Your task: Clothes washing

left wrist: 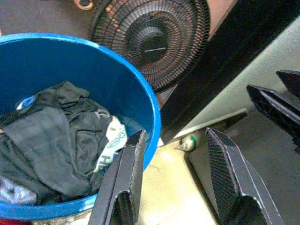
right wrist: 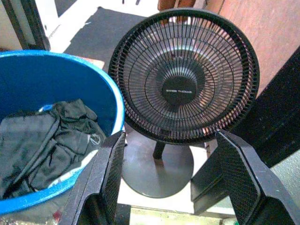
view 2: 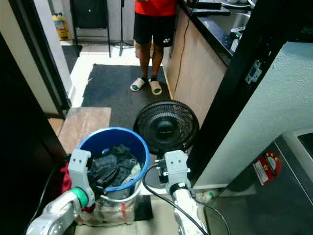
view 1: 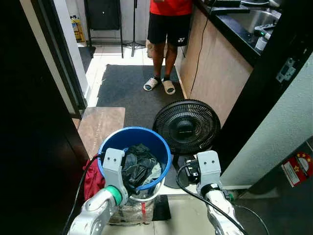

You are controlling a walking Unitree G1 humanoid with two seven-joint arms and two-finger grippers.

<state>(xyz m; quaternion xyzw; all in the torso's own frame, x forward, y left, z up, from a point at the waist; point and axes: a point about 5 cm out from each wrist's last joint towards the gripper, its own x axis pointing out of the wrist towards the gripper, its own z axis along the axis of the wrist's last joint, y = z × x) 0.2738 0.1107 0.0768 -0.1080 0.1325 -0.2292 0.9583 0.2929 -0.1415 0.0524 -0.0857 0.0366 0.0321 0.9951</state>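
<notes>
A blue bucket (view 1: 165,149) sits in a white container on a wrapped package right in front of me, holding dark clothes (view 1: 138,164) with a bit of white fabric among them. My left gripper (left wrist: 176,136) hovers open just outside the bucket's near right rim (left wrist: 152,117), with nothing between its fingers. To the bucket's right, my right gripper (right wrist: 172,136) is also open and empty, pointing at the base of a black floor fan (right wrist: 180,77). Both wrists (view 1: 113,166) sit low in the head views, flanking the bucket.
The black fan (view 1: 186,126) stands just behind and right of the bucket. A red cloth (view 1: 93,178) lies at the bucket's left. A person in black shorts (view 1: 166,29) stands on the dark mat (view 1: 132,93). A wooden counter (view 1: 215,63) and a grey appliance (view 2: 293,161) are to the right, a dark door (view 1: 29,147) to the left.
</notes>
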